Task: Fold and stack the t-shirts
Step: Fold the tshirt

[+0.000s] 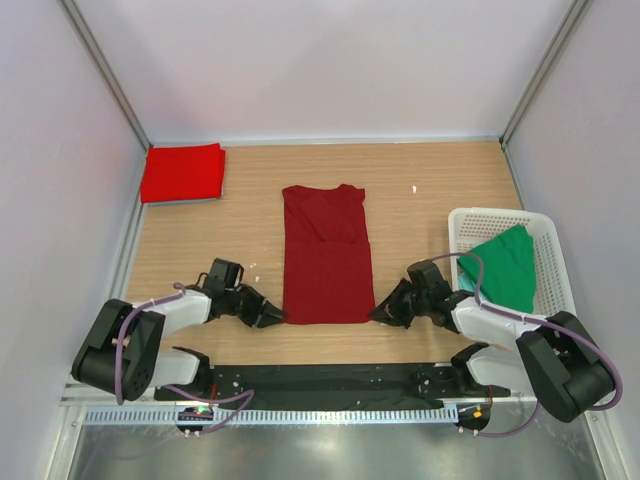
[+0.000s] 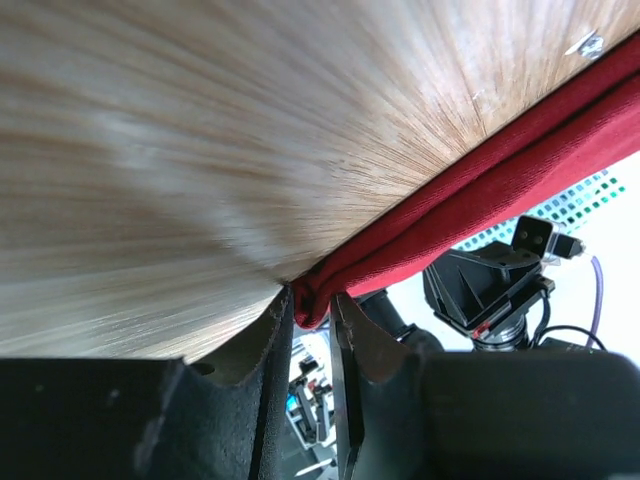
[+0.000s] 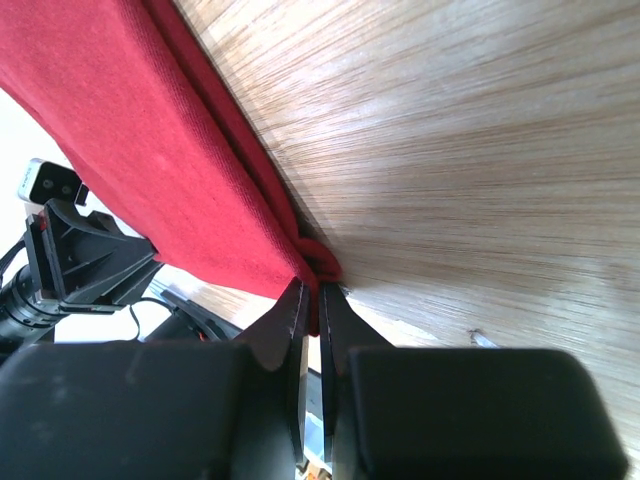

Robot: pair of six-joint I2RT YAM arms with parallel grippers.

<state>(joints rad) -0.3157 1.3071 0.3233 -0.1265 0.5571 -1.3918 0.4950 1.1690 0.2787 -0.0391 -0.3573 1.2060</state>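
A dark maroon t-shirt [image 1: 326, 255] lies flat in the middle of the table, sleeves folded in, forming a long strip with the collar at the far end. My left gripper [image 1: 277, 318] is closing on its near left hem corner [image 2: 312, 298]. My right gripper [image 1: 379, 315] is shut on its near right hem corner [image 3: 318, 262]. Both corners are low at the table. A brighter red t-shirt [image 1: 182, 172] lies folded at the far left. A green t-shirt [image 1: 505, 265] sits in the basket at the right.
A white slotted basket [image 1: 547, 240] stands at the right edge of the wooden table. White walls with metal posts close in the back and sides. A black strip runs along the near edge between the arm bases.
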